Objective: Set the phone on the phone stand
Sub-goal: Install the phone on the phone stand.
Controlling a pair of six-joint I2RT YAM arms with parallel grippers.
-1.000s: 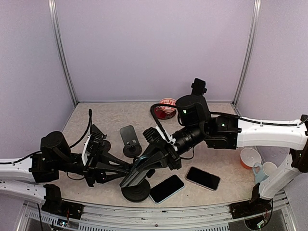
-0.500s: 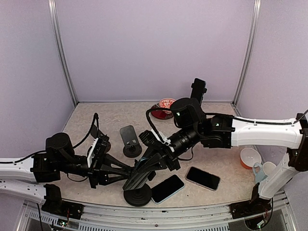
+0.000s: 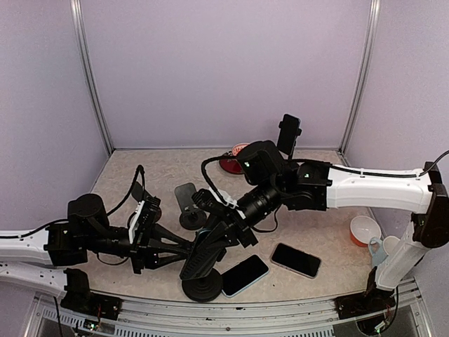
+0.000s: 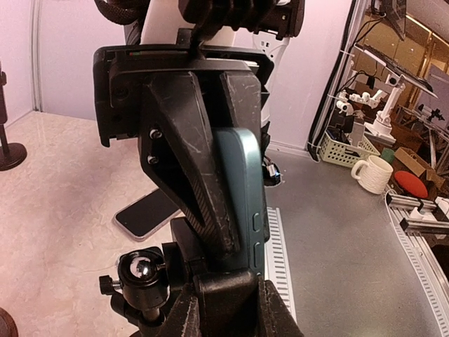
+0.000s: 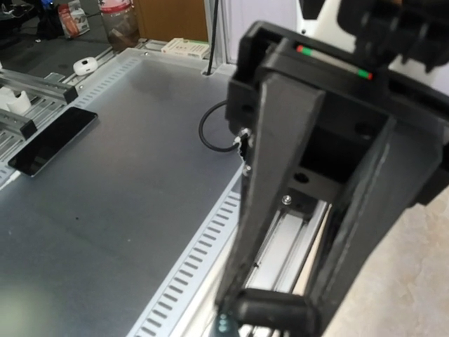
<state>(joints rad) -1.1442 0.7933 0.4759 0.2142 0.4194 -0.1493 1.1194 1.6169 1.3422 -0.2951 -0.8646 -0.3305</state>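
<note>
Left gripper (image 3: 188, 247): clamped on the black round-based phone stand, with the pale blue-green phone (image 4: 243, 184) held edge-on and tilted close to it. Judged not yet seated.

Right gripper (image 3: 212, 241): fingers clamped on the phone.

Just right of the stand's base lie a dark-faced, pale-edged spare phone (image 3: 244, 274) and, further right, a dark flat phone (image 3: 296, 260), both loose on the beige speckled table (image 3: 140, 175).

Risks:
- An early release would let the tilted phone slide off onto the table or the spare beside the base.
- A sideways push from the right arm could twist the stand in the left gripper.
- The two grippers work almost touching, so a clash is possible.

Views:
- The left wrist view alone shows the phone's side buttons and the stand's shiny ball joint (image 4: 140, 270).
- The overhead view alone shows the base and both arms.
- The right wrist view shows its own fingers, a strip of the table, and the grey surface and clutter beyond the table edge.
</note>
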